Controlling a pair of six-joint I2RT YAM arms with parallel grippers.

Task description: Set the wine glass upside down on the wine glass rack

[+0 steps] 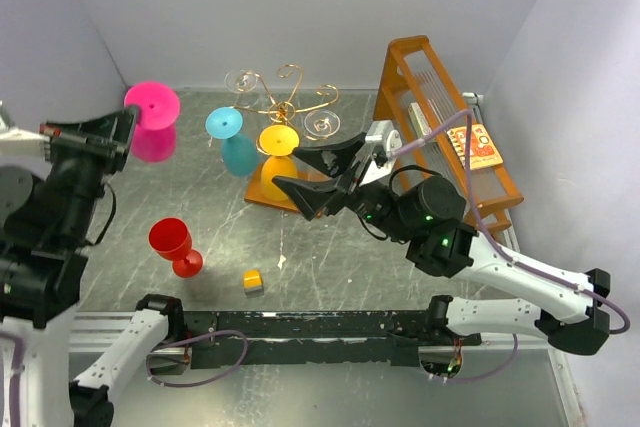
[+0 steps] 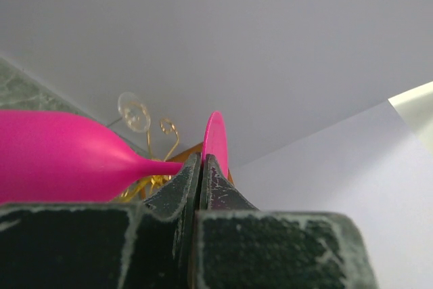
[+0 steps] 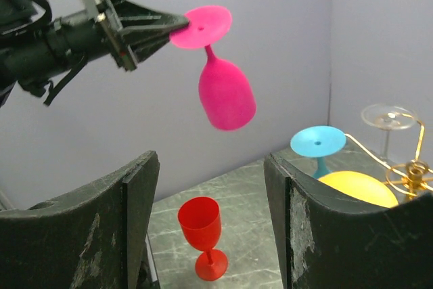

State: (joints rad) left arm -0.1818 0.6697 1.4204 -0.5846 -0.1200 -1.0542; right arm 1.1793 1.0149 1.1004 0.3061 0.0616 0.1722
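Note:
My left gripper (image 1: 128, 125) hangs high at the back left, shut on the rim of the foot of a pink wine glass (image 1: 152, 119). The glass is tipped with its foot up and its bowl (image 3: 226, 93) hanging down at a slant. In the left wrist view the fingers (image 2: 200, 164) pinch the pink foot (image 2: 215, 139), with the bowl (image 2: 61, 157) to the left. The wine glass rack (image 1: 288, 102), a gold wire tree on an orange-brown base (image 1: 258, 195), stands at the back centre. My right gripper (image 1: 312, 173) is open and empty just right of the rack's base.
On the rack are an upside-down blue glass (image 1: 233, 139), a yellow one (image 1: 279, 152) and clear glasses (image 1: 322, 125). A red wine glass (image 1: 175, 245) stands upright front left, a small yellow block (image 1: 253, 280) beside it. A tall orange slatted frame (image 1: 440, 117) stands at the right.

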